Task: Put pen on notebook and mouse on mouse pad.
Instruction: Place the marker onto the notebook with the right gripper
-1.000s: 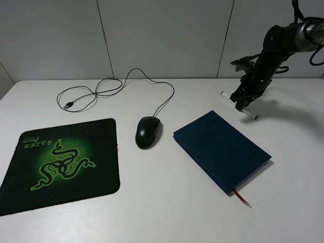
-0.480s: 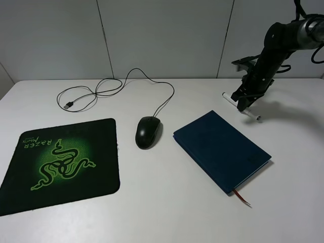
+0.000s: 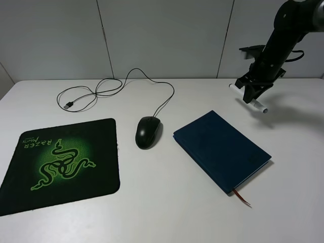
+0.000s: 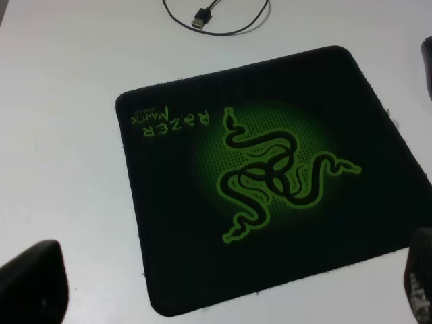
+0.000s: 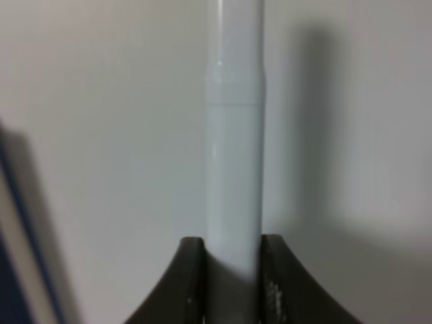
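Note:
My right gripper (image 3: 251, 96) is shut on the white pen (image 3: 258, 106) and holds it in the air at the back right, beyond the navy notebook (image 3: 221, 150). In the right wrist view the pen (image 5: 233, 135) is pinched between the two dark fingers (image 5: 187, 283). The black mouse (image 3: 148, 131) lies on the table between the notebook and the green-logo mouse pad (image 3: 61, 161), its cable (image 3: 121, 86) looping toward the back left. In the left wrist view the mouse pad (image 4: 270, 169) fills the picture, and my left gripper's fingertips (image 4: 34, 283) stand wide apart over its near edge, open.
The cable's USB plug (image 4: 202, 15) lies just beyond the pad. A reddish ribbon (image 3: 243, 197) sticks out of the notebook's near end. A pale wall stands behind the white table (image 3: 167, 212).
My right gripper has lifted the pen off the table and carried it up and slightly right. The mouse, notebook and pad have not moved.

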Available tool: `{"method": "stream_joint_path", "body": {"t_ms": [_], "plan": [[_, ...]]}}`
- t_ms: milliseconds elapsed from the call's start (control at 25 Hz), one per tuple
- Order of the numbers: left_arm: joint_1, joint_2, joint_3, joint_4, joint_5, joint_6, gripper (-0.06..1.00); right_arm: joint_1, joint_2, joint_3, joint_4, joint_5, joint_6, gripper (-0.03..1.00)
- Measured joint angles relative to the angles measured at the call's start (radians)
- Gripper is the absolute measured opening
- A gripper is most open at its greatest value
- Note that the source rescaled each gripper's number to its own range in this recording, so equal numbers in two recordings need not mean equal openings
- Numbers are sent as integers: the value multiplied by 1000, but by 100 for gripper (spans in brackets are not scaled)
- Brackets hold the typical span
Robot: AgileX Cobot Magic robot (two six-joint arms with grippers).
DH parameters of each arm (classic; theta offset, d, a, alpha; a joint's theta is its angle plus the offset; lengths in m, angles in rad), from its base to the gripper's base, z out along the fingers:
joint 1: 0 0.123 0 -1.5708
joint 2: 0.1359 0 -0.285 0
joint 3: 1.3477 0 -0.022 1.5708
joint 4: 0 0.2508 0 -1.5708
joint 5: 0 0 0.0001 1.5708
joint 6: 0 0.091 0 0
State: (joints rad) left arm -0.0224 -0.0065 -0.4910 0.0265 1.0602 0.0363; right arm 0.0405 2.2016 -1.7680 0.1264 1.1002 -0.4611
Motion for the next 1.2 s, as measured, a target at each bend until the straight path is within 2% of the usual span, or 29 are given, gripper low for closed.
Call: {"method": "stream_joint_path", "body": {"t_ms": [320, 480, 720, 880, 1080, 1200], "plan": [[0, 0, 0, 0, 0, 0, 100, 0, -78, 0, 0, 107, 50, 1], [0, 0, 0, 0, 0, 0, 100, 19, -118, 9, -13, 109, 66, 1], [0, 0, 0, 0, 0, 0, 100, 95, -183, 19, -58, 110, 103, 1], [0, 0, 0, 0, 0, 0, 100, 133, -229, 83, -62, 110, 121, 1], [0, 0, 0, 0, 0, 0, 100, 139, -303, 223, -43, 110, 126, 1], [0, 0, 0, 0, 0, 0, 100, 139, -357, 309, -39, 73, 127, 1]]}}
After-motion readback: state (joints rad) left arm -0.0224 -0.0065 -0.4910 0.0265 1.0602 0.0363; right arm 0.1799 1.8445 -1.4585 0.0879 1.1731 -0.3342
